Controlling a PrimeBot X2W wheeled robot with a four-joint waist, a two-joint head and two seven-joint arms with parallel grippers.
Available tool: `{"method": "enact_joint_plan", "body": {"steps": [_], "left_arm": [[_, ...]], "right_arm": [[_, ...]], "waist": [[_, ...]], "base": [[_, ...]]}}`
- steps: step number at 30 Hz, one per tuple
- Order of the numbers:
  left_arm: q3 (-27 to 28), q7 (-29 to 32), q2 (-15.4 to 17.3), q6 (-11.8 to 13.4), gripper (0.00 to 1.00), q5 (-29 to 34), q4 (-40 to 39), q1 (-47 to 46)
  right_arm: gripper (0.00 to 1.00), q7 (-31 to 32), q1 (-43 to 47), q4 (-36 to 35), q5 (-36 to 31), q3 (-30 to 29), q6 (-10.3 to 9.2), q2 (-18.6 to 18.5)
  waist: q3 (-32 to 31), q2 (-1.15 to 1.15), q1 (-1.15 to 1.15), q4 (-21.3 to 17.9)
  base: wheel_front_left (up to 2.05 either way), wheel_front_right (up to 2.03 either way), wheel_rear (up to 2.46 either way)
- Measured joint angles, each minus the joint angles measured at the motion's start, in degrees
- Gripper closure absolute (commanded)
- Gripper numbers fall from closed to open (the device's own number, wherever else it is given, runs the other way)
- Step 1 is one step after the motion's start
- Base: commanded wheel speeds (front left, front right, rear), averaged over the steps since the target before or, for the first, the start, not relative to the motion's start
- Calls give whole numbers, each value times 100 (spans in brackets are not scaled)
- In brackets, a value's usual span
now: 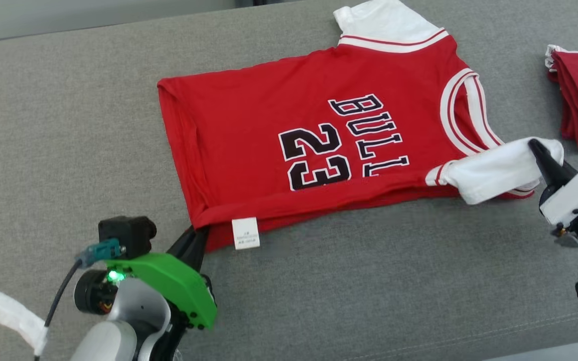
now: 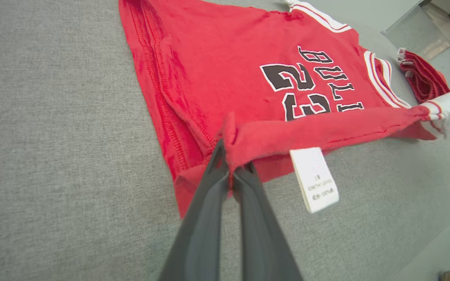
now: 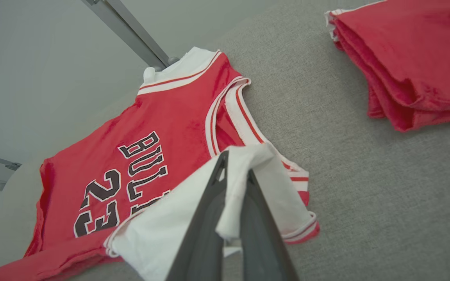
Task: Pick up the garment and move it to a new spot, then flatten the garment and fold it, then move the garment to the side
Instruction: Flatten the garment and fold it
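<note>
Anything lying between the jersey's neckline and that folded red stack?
Nothing; bare grey cushion separates the jersey from the folded stack, clearest in the right wrist view.
</note>
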Motion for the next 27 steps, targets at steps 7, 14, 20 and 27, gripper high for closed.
{"method": "enact_joint_plan", "body": {"steps": [7, 14, 20, 27], "left_arm": [[-144, 488, -100, -18, 100, 18, 724, -966], [-164, 388, -156, -67, 0, -5, 965, -1061], [63, 93, -116, 65, 0, -189, 569, -318], [47, 36, -175, 151, 0, -302, 456, 2]], "right_arm": [[100, 283, -1138, 989, -501, 322, -1, -167], [0, -448, -1560, 1427, -579, 655, -1, -405], [0, -745, -994, 1188, -308, 1102, 0, -906], [0, -639, -306, 1050, -361, 1254, -1, -1430]], "waist": [[396, 0, 0, 172], [578, 0, 0, 297], [445, 0, 0, 219], [520, 0, 0, 111]], "base": [[0, 0, 0], [0, 0, 0], [0, 0, 0], [0, 0, 0]]}}
